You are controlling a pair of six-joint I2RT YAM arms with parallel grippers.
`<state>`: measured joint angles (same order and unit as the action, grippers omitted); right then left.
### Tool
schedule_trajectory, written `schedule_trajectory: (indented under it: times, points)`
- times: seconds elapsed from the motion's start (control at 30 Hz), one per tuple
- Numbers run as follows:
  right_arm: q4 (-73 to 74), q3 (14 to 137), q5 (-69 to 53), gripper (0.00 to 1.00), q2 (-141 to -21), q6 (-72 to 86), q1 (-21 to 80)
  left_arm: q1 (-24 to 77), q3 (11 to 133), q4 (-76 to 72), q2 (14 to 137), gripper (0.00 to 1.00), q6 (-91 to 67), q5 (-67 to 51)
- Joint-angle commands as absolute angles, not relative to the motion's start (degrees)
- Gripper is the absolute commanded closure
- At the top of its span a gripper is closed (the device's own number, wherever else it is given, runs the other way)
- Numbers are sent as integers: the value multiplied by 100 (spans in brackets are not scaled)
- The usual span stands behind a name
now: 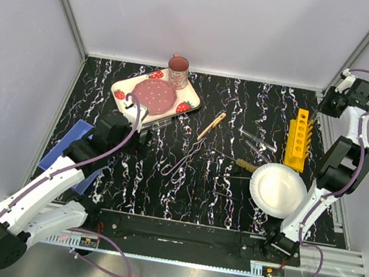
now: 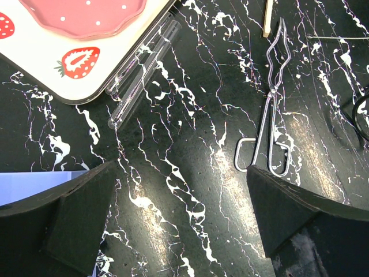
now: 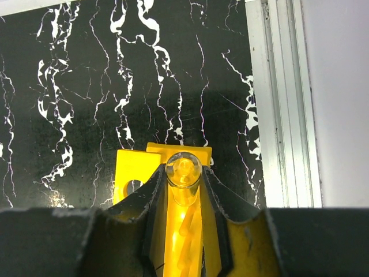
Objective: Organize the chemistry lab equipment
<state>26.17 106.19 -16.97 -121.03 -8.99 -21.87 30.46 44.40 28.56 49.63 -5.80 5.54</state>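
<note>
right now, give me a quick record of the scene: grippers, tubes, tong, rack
left gripper: open, holding nothing
right gripper: shut on a test tube at the yellow rack
loose tubes: four, two lying along the strawberry tray's edge and two to the left of the rack
wire tong: lying flat, apart from the tubes
white plate: beside the rack's near end

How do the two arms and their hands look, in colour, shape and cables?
The left arm and right arm have white links and black joints. A purple cable runs in loops along each. The left hand and right hand each have two black, wedge-shaped fingers. No markings are readable.
</note>
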Motion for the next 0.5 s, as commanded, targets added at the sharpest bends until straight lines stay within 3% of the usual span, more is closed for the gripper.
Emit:
schedule_trajectory:
  times: [0.0,0.47]
  points:
    - [2461,10477,-1521,73,-11962,-940,-2197,3006,4456,2558,4931,1,-501,562]
    - [2276,9923,-1441,64,-11672,-905,-2197,2988,4447,2558,4852,1,-518,528]
